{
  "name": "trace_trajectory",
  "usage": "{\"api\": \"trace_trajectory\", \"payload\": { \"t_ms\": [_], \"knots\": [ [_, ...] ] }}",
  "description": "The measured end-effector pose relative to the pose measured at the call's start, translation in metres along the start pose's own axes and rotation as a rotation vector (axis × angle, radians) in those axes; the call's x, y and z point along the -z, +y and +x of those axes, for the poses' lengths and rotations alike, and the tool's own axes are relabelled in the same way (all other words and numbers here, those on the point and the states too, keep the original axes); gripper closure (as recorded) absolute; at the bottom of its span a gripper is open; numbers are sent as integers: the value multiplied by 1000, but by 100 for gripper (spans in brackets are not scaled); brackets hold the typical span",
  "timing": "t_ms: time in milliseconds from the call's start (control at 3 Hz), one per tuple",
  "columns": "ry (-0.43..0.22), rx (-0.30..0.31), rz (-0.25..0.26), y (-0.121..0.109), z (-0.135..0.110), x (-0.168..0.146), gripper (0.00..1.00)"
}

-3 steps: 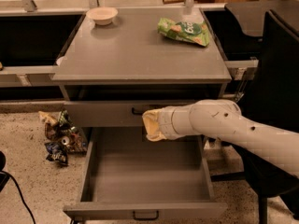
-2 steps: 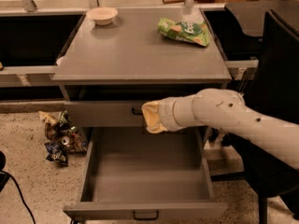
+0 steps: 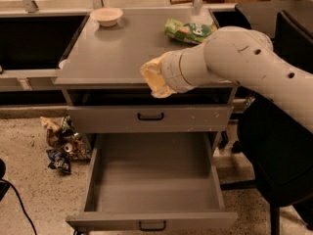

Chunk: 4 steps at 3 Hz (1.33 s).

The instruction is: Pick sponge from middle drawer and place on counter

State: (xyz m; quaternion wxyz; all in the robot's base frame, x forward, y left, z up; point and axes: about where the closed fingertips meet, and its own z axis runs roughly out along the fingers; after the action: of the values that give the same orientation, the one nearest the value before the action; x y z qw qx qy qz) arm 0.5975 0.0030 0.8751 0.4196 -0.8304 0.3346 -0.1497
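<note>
Room: speckled floor (image 3: pixel 29 180), a heap of wrappers (image 3: pixel 61 143) left of the grey cabinet, a black chair (image 3: pixel 274 155) on the right.
Counter: the counter (image 3: pixel 117 58) is broad and flat, with a bowl (image 3: pixel 106 16) at the back left and a green snack bag (image 3: pixel 188 31) at the back right. The front half is bare.
Open drawer: the open drawer (image 3: pixel 151 175) is pulled right out at the bottom, and there's nothing on its grey floor.
Gripper: the gripper (image 3: pixel 157 79) is up at the counter's front lip, at the end of the white arm (image 3: pixel 234 53) that comes in from the right. It pinches the sponge.
Sponge: the sponge (image 3: pixel 152 86) is a pale yellow lump carried in the air. It sits level with the counter edge and rests on nothing.
What changed: a second ago the gripper and sponge were low, in front of the shut drawer front (image 3: pixel 195 119) and just above the open drawer. Now they're up at counter height. That's a clean lift!
What it means: the pick looks done, the drawer is cleared, and only the placing is left.
Next move: I'd say the gripper should go forward over the lip, then down onto the bare front patch, and let go.
Watch for: the sponge could catch the overhanging edge, or drop back toward the open drawer if it is let go too early.
</note>
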Motion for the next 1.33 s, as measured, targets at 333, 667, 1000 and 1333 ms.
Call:
{"api": "trace_trajectory", "payload": {
  "t_ms": [333,667,1000,1333],
  "knots": [
    [-1,0,0,0,0,0,100],
    [-19,8,12,-20,10,-16,100],
    [-102,28,14,-44,26,-59,100],
    [-156,19,50,-80,44,-98,100]
  ]
}}
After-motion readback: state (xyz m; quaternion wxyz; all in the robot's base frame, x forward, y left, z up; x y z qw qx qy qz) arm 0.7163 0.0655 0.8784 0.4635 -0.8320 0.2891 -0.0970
